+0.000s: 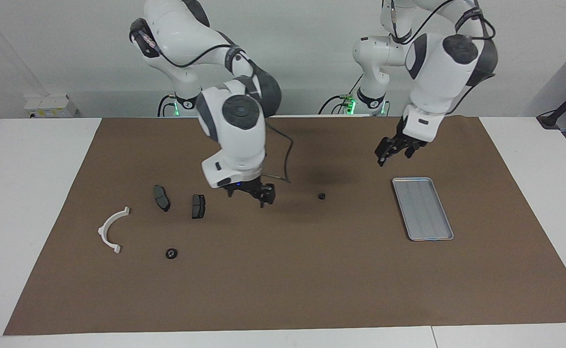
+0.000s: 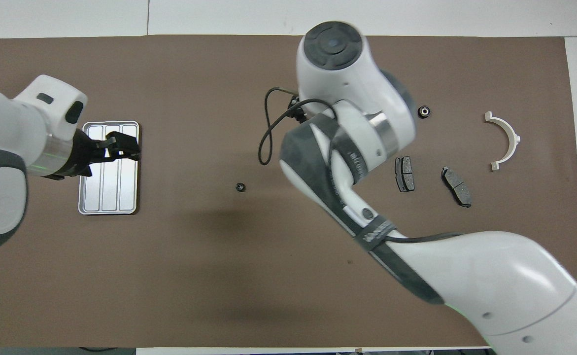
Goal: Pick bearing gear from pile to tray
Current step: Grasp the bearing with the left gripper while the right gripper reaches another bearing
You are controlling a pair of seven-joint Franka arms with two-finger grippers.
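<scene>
hovering right pincer (image 1: 250, 195), fingers apart

Showed a white table (image 1: 31, 193) under a brown mat (image 1: 283, 280). Found lying on the mat: ridged silver tray (image 1: 423, 209) near the left gripper (image 1: 391, 153); small black gear (image 1: 321, 196) between left gripper and right gripper (image 1: 251, 195); two dark brake pads (image 1: 197, 206) beside the right gripper; white half-ring bracket (image 1: 112, 229) and black round piece (image 1: 171, 253) farther from it.
</scene>
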